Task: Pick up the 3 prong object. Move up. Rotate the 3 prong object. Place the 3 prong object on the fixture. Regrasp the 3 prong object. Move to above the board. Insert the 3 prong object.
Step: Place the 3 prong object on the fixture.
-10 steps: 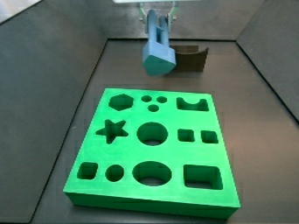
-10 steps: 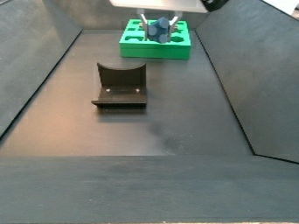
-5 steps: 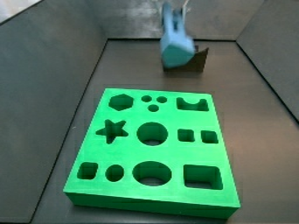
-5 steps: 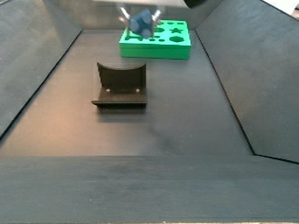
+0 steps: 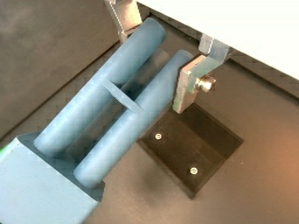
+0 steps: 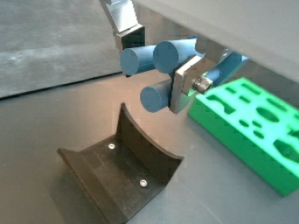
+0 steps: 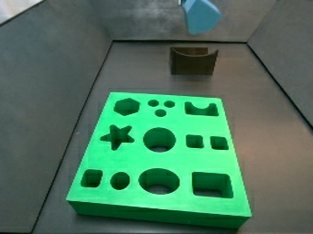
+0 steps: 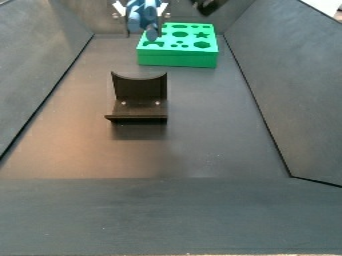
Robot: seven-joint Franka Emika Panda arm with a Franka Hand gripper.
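My gripper (image 5: 158, 52) is shut on the 3 prong object (image 5: 111, 101), a blue-grey piece with a solid block at one end. Its silver fingers (image 6: 184, 83) clamp the prongs, whose round ends (image 6: 158, 63) point out past the pads. In both side views the 3 prong object (image 7: 202, 14) (image 8: 143, 12) hangs high in the air at the frame's upper edge, tilted. The dark fixture (image 7: 192, 58) (image 8: 138, 97) stands on the floor below it, apart from it, and shows in both wrist views (image 5: 193, 153) (image 6: 117, 166). The green board (image 7: 159, 151) (image 8: 181, 45) lies flat, its cut-outs empty.
Dark sloping walls (image 7: 73, 82) enclose the dark floor (image 8: 174, 150) on both sides. The board's edge (image 6: 251, 131) lies beside the fixture in a wrist view.
The gripper has risen with the 3 prong object and carried it from above the board's far edge to over the fixture. The piece has turned in the air.
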